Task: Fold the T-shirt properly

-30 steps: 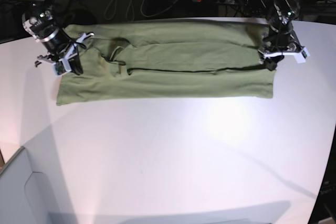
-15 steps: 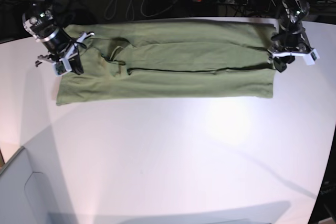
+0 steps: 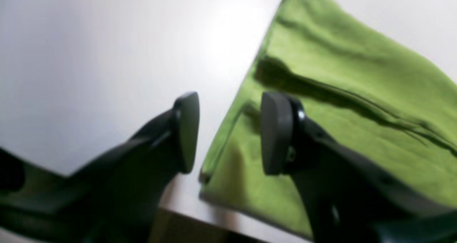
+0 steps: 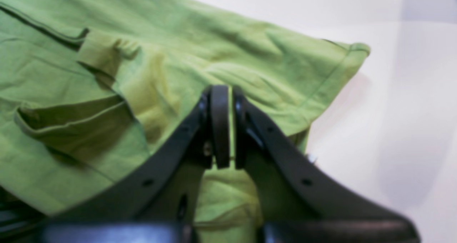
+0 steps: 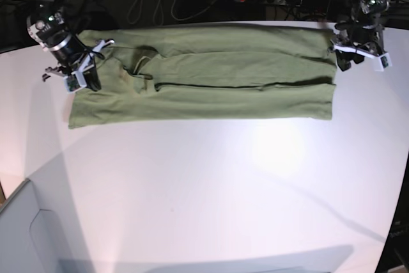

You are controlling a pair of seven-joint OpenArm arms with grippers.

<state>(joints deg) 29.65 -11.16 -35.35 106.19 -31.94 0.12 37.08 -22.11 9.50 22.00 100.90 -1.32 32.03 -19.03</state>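
Lying across the far half of the white table (image 5: 211,190), the T-shirt (image 5: 211,81) was already folded lengthwise into a long band, with its sleeves tucked in and a dark fold line running along its middle. At its collar end, on the base view's left, the right gripper (image 4: 223,127) hung shut and empty above the cloth, green fabric showing below its pads. At the hem end, on the base view's right, the left gripper (image 3: 228,132) hung just off the far corner with its jaws apart and nothing between them; in its wrist view one pad sat over bare table and the other over the shirt's edge.

The step in hand looked like taking hold of the hem end for the next fold. To do that well, the left arm would probably need to come down so the open jaws straddle every layer at the corner, and close only once the hem is fully between the pads, level with a grip at the other end, so the band lifts without skewing.

Compared with a second ago, the left gripper had drawn away from the shirt's side edge toward the far corner and off the cloth, while the right gripper and the shirt had not moved.
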